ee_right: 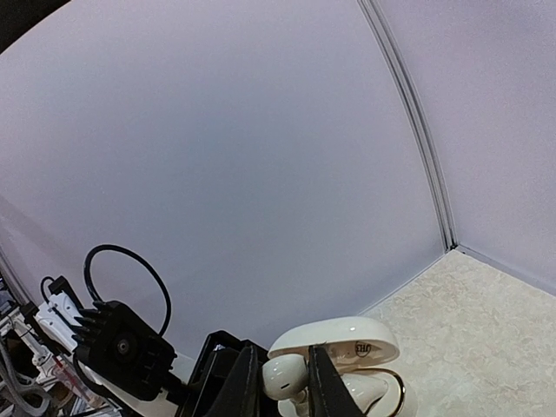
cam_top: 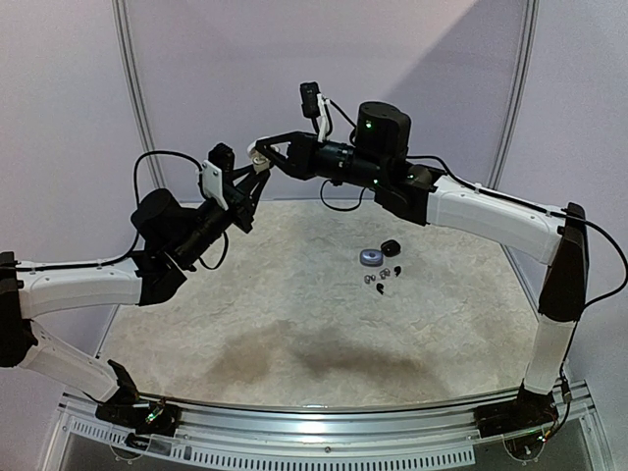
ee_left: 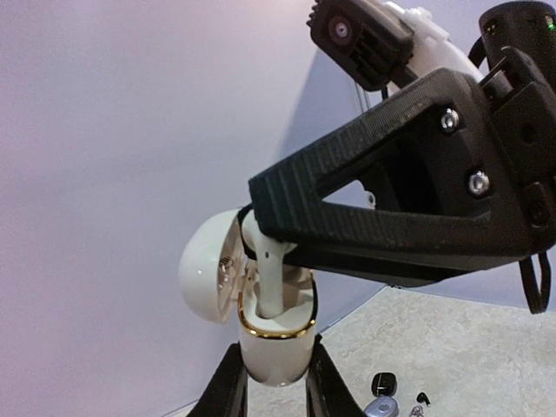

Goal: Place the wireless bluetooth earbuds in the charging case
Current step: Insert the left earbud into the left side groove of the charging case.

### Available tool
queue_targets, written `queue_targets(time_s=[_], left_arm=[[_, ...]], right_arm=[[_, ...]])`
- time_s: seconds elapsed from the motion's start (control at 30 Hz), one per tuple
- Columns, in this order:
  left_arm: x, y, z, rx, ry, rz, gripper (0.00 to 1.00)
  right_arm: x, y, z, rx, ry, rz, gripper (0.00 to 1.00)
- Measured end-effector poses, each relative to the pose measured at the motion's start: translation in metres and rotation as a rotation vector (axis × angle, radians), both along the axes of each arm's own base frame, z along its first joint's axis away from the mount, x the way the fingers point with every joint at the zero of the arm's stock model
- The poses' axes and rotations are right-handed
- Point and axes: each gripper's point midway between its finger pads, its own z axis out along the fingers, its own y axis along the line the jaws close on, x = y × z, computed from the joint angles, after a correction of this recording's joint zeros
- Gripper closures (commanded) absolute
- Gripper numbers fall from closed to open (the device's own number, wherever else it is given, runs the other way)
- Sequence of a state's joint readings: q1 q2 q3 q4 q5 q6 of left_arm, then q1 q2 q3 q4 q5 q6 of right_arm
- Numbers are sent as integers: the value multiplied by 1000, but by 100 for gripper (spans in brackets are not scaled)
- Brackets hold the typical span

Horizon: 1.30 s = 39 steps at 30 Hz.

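Both arms are raised over the pale textured surface (cam_top: 294,304), and the pincers meet in the air above its far left part.

My left pincer (ee_left: 276,387) is clamped on the lower body of the white glossy charging case with a gold rim (ee_left: 276,352). The case is upright and held well clear of the surface. Its domed lid (ee_left: 208,269) hangs open, to the left in the left wrist view.

My right pincer (ee_right: 285,387) is closed on the white stemmed plastic earbud (ee_right: 283,375), gripping it by the head. The stem points down into the case's mouth with its tip inside the gold rim. The head sits above the rim, not seated.

On the surface, well apart from the held case:
- a round bluish-silver case (cam_top: 371,258)
- a small black case (cam_top: 391,245) just beside it
- several tiny loose earbuds (cam_top: 381,281) near them, too small to make out singly
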State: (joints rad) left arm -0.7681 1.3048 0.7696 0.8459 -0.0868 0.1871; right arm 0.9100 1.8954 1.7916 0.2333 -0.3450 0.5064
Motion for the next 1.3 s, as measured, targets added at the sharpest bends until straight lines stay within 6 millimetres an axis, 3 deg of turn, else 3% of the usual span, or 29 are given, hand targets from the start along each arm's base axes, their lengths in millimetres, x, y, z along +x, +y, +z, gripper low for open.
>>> queue_targets(time_s=[0.33, 0.63, 1.03, 1.3], left_arm=[[0, 0, -1, -11, 15, -4, 100], [2, 0, -4, -4, 26, 3, 100], [4, 0, -3, -13, 42, 7, 100], [6, 0, -8, -36, 97, 0, 100]], right_arm=[[-4, 5, -4, -34, -56, -22, 99], [-2, 5, -7, -59, -82, -38, 75], [1, 4, -6, -75, -98, -69, 74], [3, 5, -7, -116, -116, -78, 58]])
